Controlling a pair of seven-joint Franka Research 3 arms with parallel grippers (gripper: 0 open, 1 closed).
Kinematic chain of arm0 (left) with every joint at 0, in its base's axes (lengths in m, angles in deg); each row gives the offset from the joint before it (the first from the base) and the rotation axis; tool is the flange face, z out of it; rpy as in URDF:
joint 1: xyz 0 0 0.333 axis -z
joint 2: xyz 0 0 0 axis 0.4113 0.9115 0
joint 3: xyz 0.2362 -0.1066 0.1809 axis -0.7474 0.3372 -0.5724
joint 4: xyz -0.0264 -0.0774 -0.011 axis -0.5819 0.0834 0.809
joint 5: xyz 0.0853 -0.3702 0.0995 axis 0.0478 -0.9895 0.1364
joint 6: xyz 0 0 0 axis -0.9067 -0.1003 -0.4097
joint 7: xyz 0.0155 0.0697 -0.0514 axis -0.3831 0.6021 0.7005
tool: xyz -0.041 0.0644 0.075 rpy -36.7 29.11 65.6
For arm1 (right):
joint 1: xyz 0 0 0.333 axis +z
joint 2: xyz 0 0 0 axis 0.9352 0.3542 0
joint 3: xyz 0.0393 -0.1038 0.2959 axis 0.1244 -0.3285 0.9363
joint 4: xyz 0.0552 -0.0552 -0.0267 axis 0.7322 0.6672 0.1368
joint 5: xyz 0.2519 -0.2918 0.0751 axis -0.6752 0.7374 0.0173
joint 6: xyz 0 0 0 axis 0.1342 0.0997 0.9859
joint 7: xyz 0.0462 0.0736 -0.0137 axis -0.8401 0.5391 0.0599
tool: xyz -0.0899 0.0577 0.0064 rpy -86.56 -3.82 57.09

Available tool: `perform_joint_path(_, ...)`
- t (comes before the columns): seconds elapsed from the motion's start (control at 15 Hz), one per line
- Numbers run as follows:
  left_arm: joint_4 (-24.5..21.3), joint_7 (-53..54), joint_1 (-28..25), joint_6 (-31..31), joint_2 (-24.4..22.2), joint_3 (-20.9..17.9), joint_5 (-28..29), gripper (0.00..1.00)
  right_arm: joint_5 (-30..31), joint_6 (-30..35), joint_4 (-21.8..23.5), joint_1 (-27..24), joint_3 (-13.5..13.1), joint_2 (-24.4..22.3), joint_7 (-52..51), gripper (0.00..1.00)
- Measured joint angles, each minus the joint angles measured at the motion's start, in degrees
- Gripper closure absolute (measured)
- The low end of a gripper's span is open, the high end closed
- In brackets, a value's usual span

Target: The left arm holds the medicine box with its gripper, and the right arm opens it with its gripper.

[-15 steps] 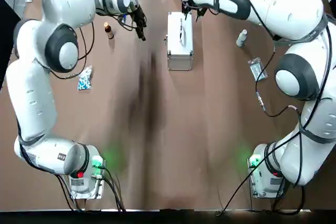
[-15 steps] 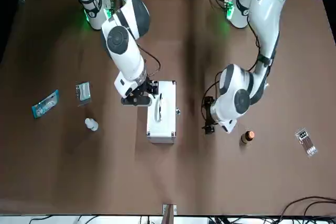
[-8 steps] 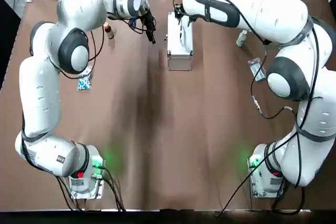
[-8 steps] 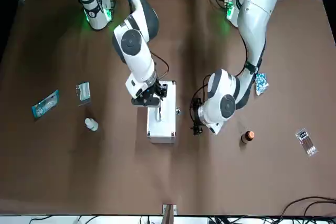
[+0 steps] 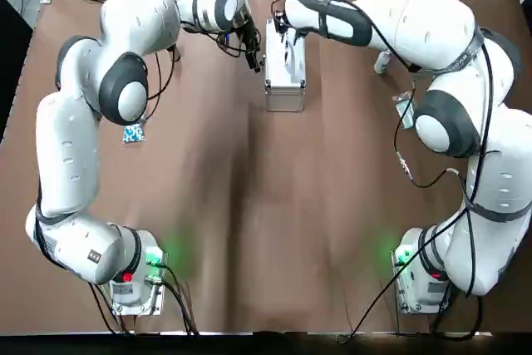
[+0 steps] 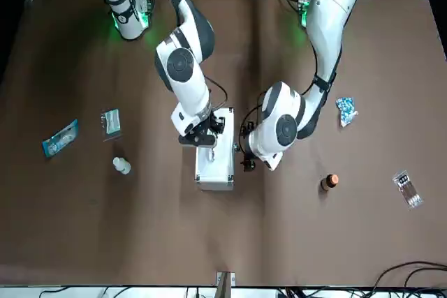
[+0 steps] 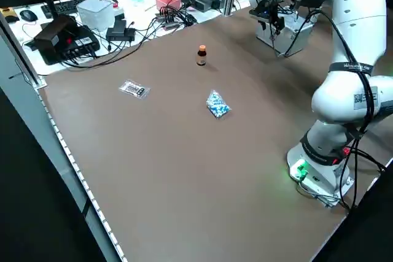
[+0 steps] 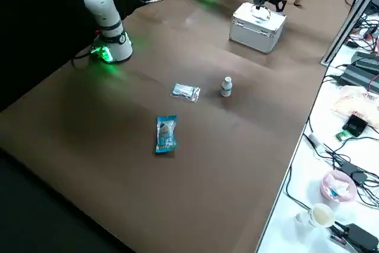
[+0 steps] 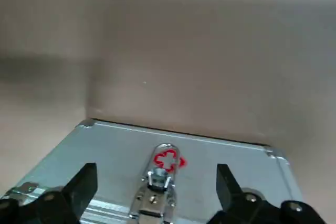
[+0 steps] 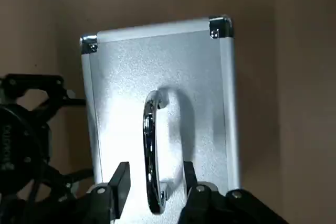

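Observation:
The medicine box (image 5: 284, 68) is a silver aluminium case, closed, lying at the far middle of the table with its handle (image 10: 149, 156) on top. My left gripper (image 5: 253, 56) is close against its left side, level with the box. In the left wrist view this gripper (image 9: 155, 174) is open, and the latch with a red cross (image 9: 167, 161) lies between its fingers. My right gripper (image 5: 287, 35) hangs over the box's middle. In the right wrist view it (image 10: 155, 169) is open, with one finger on each side of the handle.
A brown bottle (image 6: 330, 182), a blue pill pack (image 5: 133, 132) and a small packet (image 6: 407, 188) lie on my left side. A white bottle (image 5: 382, 60), a clear sachet (image 5: 405, 110) and a blue packet (image 6: 60, 137) lie on my right side.
My left gripper has swung rightward from near the brown bottle up to the box's left side. My right gripper has shifted over the box, above the handle.

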Motion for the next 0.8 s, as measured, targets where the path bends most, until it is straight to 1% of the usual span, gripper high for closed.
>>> perform_joint_path(0.2, 0.0, 0.0, 0.5, 0.0, 0.8, 0.0, 0.0, 0.0, 0.0, -0.3, 0.0, 0.0, 0.0, 0.3, 0.0, 0.52)
perform_joint_path(0.33, 0.0, 0.0, 0.8, 0.0, 0.9, 0.0, 0.0, 0.0, 0.0, -0.4, 0.0, 0.2, 0.0, 0.5, 0.0, 0.61)
perform_joint_path(0.4, 0.0, 0.0, 0.9, 0.0, 0.9, 0.0, 0.0, 0.0, 0.0, -0.4, 0.0, 0.4, 0.0, 0.6, 0.0, 0.61)
perform_joint_path(0.47, 0.1, 0.0, 1.1, 0.0, 0.9, 0.0, 0.0, 0.0, 0.0, -0.4, -0.1, 0.5, 0.0, 0.7, 0.0, 0.65)
perform_joint_path(0.73, 0.2, 0.0, 1.9, 0.0, 0.9, 0.0, 0.0, 0.01, 0.0, -0.4, -0.2, 0.7, 0.0, 0.8, 0.0, 0.65)
perform_joint_path(0.8, 0.2, 0.0, 1.9, 0.0, 0.9, 0.0, 0.0, 0.05, 0.0, -0.4, -0.2, 0.7, 0.0, 0.8, 0.0, 0.65)
